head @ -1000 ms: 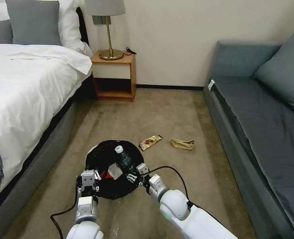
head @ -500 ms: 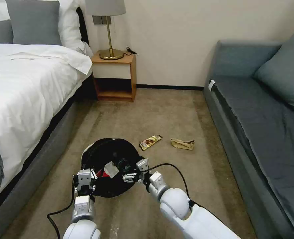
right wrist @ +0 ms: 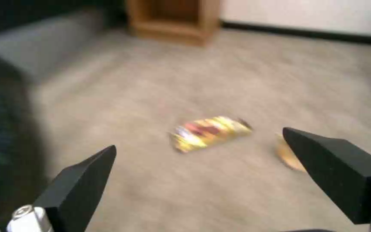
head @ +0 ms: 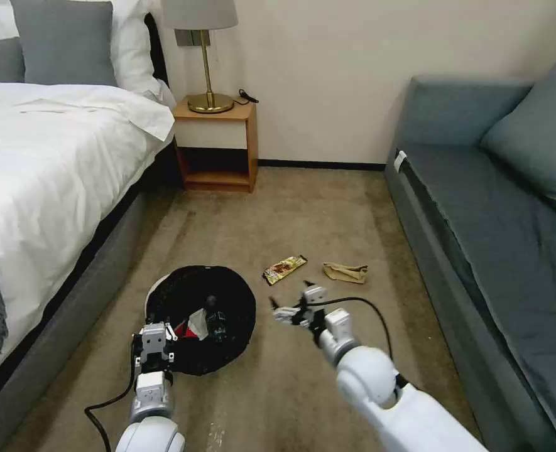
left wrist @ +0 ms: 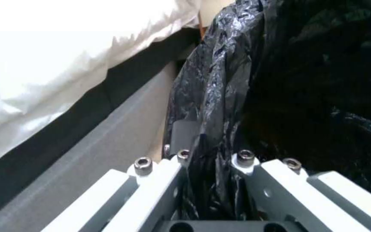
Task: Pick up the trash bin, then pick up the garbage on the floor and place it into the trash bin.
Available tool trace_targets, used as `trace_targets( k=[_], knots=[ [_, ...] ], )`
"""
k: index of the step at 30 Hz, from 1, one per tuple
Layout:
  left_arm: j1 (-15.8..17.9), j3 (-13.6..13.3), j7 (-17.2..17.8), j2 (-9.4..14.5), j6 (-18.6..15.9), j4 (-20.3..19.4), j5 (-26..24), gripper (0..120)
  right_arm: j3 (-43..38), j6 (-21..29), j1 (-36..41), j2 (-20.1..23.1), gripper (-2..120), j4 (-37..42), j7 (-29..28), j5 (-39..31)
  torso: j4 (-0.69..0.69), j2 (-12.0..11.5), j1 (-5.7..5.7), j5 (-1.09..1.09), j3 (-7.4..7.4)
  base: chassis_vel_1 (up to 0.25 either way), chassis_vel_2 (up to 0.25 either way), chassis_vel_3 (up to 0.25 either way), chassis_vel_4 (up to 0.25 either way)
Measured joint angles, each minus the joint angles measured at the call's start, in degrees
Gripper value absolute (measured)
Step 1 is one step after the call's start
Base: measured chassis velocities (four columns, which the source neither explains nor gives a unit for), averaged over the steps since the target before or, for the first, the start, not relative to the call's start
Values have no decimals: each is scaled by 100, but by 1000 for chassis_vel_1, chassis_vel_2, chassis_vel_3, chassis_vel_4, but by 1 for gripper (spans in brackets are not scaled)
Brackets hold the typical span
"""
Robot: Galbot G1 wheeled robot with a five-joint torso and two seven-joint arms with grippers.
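The trash bin (head: 227, 295), white with a black bag (left wrist: 280, 80), is held tilted just above the carpet, and my left gripper (head: 154, 344) is shut on its near rim (left wrist: 213, 154). A crushed red-and-white cup (head: 194, 325) and a clear bottle (head: 217, 319) lie inside it. My right gripper (head: 293, 301) hangs open and empty to the right of the bin, above the carpet. Just beyond it lie the brown-gold snack wrapper (head: 284, 269) (right wrist: 211, 132) and the crumpled brown paper bag (head: 345, 272) (right wrist: 286, 158), the bag partly behind one finger in the right wrist view.
A white bed (head: 45, 163) runs along the left, close to the bin. A grey sofa (head: 497, 220) lines the right. A wooden nightstand (head: 218, 147) with a lamp stands at the far wall. Open carpet (head: 315, 213) lies between them.
The bottle left my right gripper and dropped into the bin. The right gripper opened, pulled out of the bin and swung right toward the wrapper. The bin drifted slightly left.
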State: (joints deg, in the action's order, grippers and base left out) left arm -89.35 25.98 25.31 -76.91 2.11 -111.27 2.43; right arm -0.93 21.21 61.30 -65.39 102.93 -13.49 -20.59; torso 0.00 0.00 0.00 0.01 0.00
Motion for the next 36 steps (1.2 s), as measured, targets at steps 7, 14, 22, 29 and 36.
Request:
trace_targets(
  k=[7, 14, 22, 29, 36],
  knots=[
    [23, 58, 10, -20, 51, 131, -5, 1, -349, 123, -144, 52, 100, -637, -193, -173, 0, 0, 0, -1, 0, 0, 0, 0, 0],
    [22, 58, 10, -2, 60, 154, -5, 1, -438, 111, -288, -95, 100, -1044, -204, -162, 1, 0, 0, -1, 0, 0, 0, 0, 0],
    [-22, 75, 11, 72, 128, 170, 1, 1, -469, -34, -310, -246, 100, -1301, -192, -69, 1, 0, 0, -1, 0, 0, 0, 0, 0],
    [-37, 55, 11, 54, 171, 204, 16, 1, -471, -89, -278, -264, 100, -1319, -167, -69, 0, 0, 0, -1, 0, 0, 0, 0, 0],
    [-38, -5, 11, -15, 239, 267, 92, 1, -471, -200, -242, -264, 100, -1365, -119, -69, 0, 0, 0, -1, 0, 0, 0, 0, 0]
  ],
)
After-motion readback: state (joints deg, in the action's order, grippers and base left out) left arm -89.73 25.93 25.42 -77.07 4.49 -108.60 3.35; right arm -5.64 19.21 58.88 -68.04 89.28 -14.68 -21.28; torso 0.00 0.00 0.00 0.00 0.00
